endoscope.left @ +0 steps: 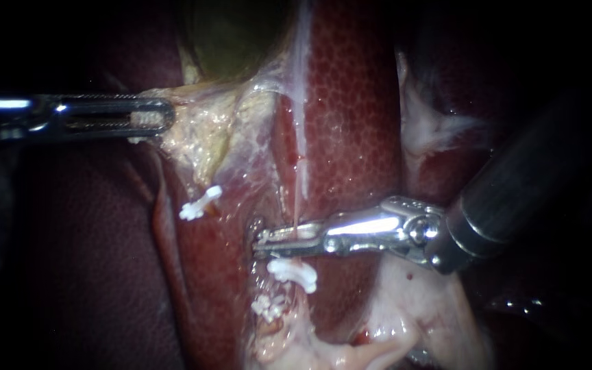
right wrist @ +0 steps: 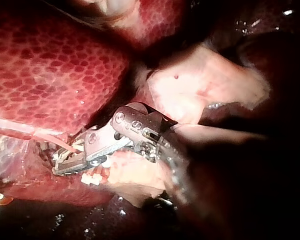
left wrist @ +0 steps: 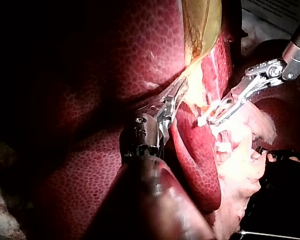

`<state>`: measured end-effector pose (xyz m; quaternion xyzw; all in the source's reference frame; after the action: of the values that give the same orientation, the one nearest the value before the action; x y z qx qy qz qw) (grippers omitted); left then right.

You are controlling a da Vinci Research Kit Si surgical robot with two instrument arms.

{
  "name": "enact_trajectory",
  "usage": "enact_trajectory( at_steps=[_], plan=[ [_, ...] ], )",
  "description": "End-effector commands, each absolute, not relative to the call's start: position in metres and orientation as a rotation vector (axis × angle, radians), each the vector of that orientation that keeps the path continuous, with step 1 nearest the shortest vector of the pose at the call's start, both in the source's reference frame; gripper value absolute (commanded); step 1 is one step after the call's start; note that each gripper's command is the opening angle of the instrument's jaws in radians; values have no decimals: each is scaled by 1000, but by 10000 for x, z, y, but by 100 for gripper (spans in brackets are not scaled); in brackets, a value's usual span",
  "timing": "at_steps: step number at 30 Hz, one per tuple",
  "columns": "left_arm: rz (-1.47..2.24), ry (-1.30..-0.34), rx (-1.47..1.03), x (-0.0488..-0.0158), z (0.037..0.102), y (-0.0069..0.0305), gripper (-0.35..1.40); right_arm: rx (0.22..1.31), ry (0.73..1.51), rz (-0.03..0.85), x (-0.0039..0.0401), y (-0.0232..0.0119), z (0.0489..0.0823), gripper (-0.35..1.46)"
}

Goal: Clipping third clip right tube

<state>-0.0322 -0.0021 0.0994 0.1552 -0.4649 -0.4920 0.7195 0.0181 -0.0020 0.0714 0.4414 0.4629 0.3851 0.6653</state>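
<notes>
White clips first: two are already on the right tube [endoscope.left: 301, 171], an upper clip [endoscope.left: 292, 273] and a lower clip [endoscope.left: 268, 306] just beneath it. A separate clip [endoscope.left: 200, 203] sits on the other tube, over toward my left instrument [endoscope.left: 162, 116]. That one's pincer is pinching the frayed yellowish edge of the gallbladder [endoscope.left: 234, 41] and holding it taut across the liver [endoscope.left: 351, 123]. My right instrument [endoscope.left: 286, 241] has its pincer open around the right tube just above the upper clip (looks not yet pressed down, with a gap still there). I'd say we're near the end: the third clip is at its spot but not yet free of the pincer. What's left is to squeeze the clip shut, let go and back away.
</notes>
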Motion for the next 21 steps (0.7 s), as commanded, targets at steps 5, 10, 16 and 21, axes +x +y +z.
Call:
enact_trajectory(
  at_steps=[5,10,16,21],
  plan=[
    [-1089,-1027,340,-322,994,-21,-11,1021,1046,848,179,-19,713,-35],
    [-1089,-1027,340,-322,994,-21,-11,1034,1043,829,178,-18,714,-35],
    [-1089,-1027,340,-322,994,-21,-11,1035,1043,830,177,-17,713,-35],
    [-1089,-1027,340,-322,994,-21,-11,1035,1043,830,176,-17,713,-35]
  ],
)
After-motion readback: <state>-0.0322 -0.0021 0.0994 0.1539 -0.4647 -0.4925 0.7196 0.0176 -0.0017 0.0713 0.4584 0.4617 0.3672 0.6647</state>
